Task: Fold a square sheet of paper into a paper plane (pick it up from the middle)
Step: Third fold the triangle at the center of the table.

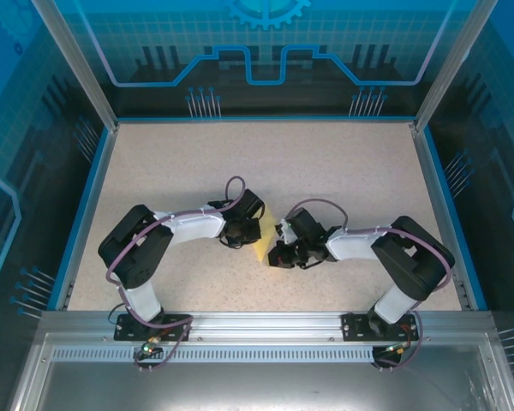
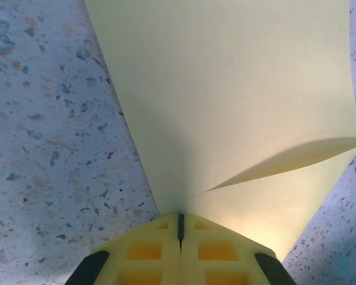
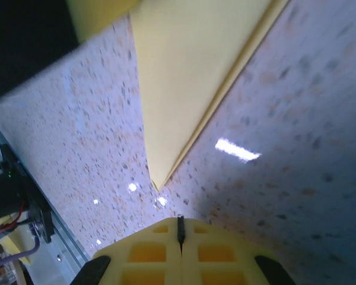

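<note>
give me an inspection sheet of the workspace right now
surface: speckled beige table, no marks seen
job's things: yellow paper, folded, on the table between the grippers, one flap raised
clutter: nothing seen
grippers: left gripper shut at the paper's edge; right gripper shut, just short of the paper's pointed corner
cables: purple cables looped over both arms, off the paper
surroundings: blue printed walls, metal frame posts
</note>
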`<state>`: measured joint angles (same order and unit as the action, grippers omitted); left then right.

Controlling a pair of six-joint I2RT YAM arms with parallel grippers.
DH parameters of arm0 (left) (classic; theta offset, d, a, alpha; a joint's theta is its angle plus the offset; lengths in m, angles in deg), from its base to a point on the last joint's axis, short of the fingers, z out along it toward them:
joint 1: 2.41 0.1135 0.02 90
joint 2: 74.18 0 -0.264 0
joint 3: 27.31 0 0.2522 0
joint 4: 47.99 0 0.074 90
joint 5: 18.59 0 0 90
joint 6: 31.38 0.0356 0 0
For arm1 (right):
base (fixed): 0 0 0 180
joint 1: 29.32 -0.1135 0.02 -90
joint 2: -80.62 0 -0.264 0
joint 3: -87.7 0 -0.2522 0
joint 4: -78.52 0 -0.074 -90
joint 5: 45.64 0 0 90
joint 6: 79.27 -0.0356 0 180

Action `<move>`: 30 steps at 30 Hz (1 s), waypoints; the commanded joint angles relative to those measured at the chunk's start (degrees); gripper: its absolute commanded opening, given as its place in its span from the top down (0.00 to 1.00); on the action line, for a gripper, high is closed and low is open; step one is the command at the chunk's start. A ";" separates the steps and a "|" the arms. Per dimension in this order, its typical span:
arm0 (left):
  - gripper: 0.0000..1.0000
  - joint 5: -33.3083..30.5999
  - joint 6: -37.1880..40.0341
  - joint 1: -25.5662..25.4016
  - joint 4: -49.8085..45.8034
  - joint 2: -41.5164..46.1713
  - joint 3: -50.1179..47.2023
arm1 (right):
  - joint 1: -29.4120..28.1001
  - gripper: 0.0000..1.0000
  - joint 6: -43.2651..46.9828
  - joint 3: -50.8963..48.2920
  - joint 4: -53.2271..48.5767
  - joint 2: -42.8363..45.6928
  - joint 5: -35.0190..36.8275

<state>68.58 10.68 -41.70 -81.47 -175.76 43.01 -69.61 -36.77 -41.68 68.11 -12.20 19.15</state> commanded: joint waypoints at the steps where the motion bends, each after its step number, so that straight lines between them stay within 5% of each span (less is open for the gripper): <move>1: 1.00 -4.04 0.78 -0.07 -8.58 -3.91 -2.68 | 2.79 1.00 4.14 5.33 -4.60 0.53 2.28; 10: 1.00 -4.73 9.98 0.00 -6.87 -1.24 -3.35 | 5.98 1.00 9.14 17.18 -9.23 -8.10 8.64; 23: 1.00 -1.22 24.21 0.25 -2.63 5.26 -4.71 | 3.88 1.00 8.77 19.29 -11.28 -13.77 5.09; 30: 0.93 1.25 16.17 0.25 -2.06 10.91 -3.54 | 2.65 1.00 3.91 16.32 -11.99 -12.92 9.56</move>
<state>67.99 30.66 -41.79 -82.59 -168.94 39.42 -65.79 -30.04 -23.45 58.76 -25.18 25.91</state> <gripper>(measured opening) 0.066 0.043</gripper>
